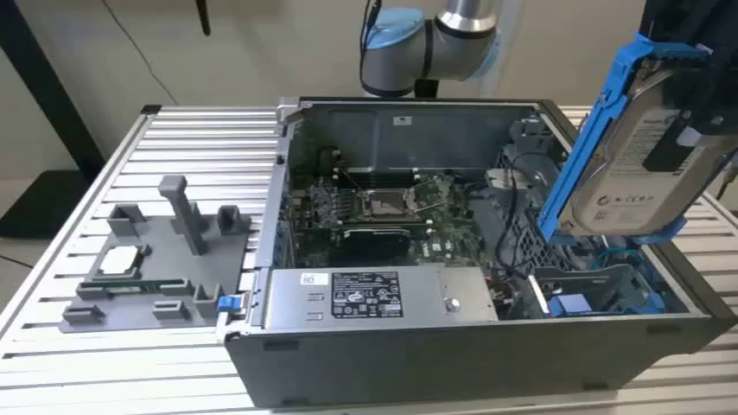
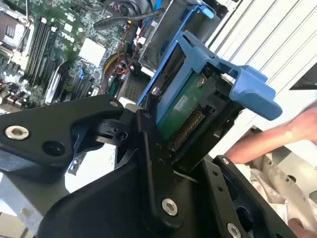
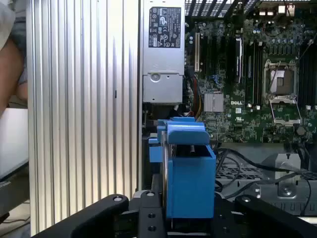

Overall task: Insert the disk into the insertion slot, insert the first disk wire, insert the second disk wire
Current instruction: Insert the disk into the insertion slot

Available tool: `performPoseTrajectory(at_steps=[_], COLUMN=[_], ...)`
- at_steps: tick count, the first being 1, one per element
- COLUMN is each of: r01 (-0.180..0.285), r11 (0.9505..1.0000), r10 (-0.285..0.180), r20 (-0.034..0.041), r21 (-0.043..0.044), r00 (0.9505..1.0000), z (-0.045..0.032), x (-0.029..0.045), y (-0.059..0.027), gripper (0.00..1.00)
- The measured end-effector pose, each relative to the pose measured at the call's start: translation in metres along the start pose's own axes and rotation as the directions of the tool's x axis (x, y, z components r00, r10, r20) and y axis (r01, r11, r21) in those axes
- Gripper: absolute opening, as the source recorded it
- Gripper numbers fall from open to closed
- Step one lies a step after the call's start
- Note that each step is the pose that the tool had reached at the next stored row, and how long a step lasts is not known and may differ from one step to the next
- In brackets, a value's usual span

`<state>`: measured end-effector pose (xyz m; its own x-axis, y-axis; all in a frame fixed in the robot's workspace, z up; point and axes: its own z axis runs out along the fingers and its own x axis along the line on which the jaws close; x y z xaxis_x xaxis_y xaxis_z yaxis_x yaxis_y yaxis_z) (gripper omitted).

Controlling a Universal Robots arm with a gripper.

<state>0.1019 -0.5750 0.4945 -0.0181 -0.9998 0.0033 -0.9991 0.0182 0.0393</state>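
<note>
The disk (image 1: pixel 632 164), a silver drive with a white label in a bright blue frame, hangs tilted on edge above the exterior view's right end of the open computer case (image 1: pixel 485 346). My gripper (image 1: pixel 690 104) is shut on the disk. In both wrist views the black fingers (image 2: pixel 148 163) clamp the blue frame (image 3: pixel 188 173) from two sides, and the drive's green circuit board (image 2: pixel 181 111) faces the second wrist camera. The insertion slot (image 1: pixel 594 290), a grey metal bay, lies in the case below the disk, apart from it. Blue cables (image 1: pixel 611 255) run beside the bay.
The case holds a motherboard (image 1: pixel 381 207) and a grey power-supply box (image 1: pixel 369 298). A grey fixture (image 1: pixel 162 259) with small parts stands on the slatted table (image 1: pixel 69 363) at the exterior view's left. A person's hand (image 2: pixel 297 131) and arm (image 3: pixel 10 69) are beside the table.
</note>
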Motion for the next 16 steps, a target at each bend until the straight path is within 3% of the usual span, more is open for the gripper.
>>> performPoseTrajectory(at_steps=[12,16], r01=[0.000,0.000], r11=[1.0000,1.0000], r10=[0.000,0.000], r20=[-0.0001,-0.0002], r21=[0.0000,-0.0003], r00=[1.0000,1.0000], z=[0.0001,0.0016], x=[0.0000,0.0003], y=[-0.0001,-0.0038], gripper=[0.00,0.00])
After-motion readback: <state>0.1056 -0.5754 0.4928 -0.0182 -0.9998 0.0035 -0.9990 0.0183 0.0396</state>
